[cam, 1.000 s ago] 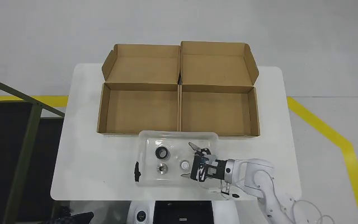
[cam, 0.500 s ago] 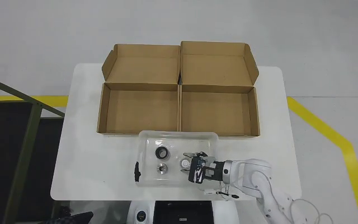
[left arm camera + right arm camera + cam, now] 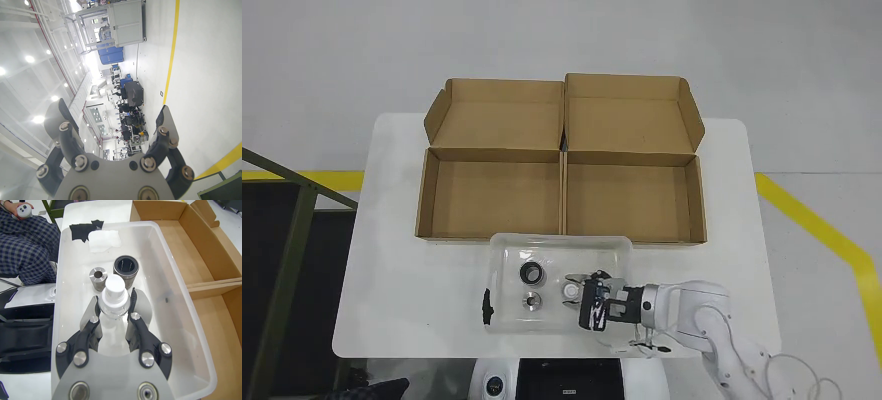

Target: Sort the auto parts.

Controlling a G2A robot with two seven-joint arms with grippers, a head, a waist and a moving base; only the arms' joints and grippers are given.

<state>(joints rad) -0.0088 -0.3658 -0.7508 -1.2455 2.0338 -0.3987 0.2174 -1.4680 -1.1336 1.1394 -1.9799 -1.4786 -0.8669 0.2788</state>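
Note:
A clear plastic bin (image 3: pixel 494 268) sits near the table's front edge. Inside it stand a small clear bottle with a white cap (image 3: pixel 114 289), a black-lined linear bearing (image 3: pixel 126 266) and a short steel bushing (image 3: pixel 98 278). My right gripper (image 3: pixel 114 297) is down in the bin, shut on the bottle's body, one finger on each side. From above, the right gripper (image 3: pixel 580 296) holds the bottle (image 3: pixel 572 293) just right of the bearing (image 3: pixel 532 272) and the bushing (image 3: pixel 531 301). My left gripper (image 3: pixel 113 106) is open with nothing between its fingers, facing the room.
Two open cardboard boxes lie side by side behind the bin, a left one (image 3: pixel 492 195) and a right one (image 3: pixel 627 200), flaps folded back. Black tape (image 3: pixel 83 230) and a white paper patch (image 3: pixel 105 240) mark the bin's left end wall. Bare white table (image 3: pixel 392 250) flanks the bin.
My right gripper's fingers stood wide apart a second ago; they have closed around the bottle, after the gripper slid a little to the left in the bin.

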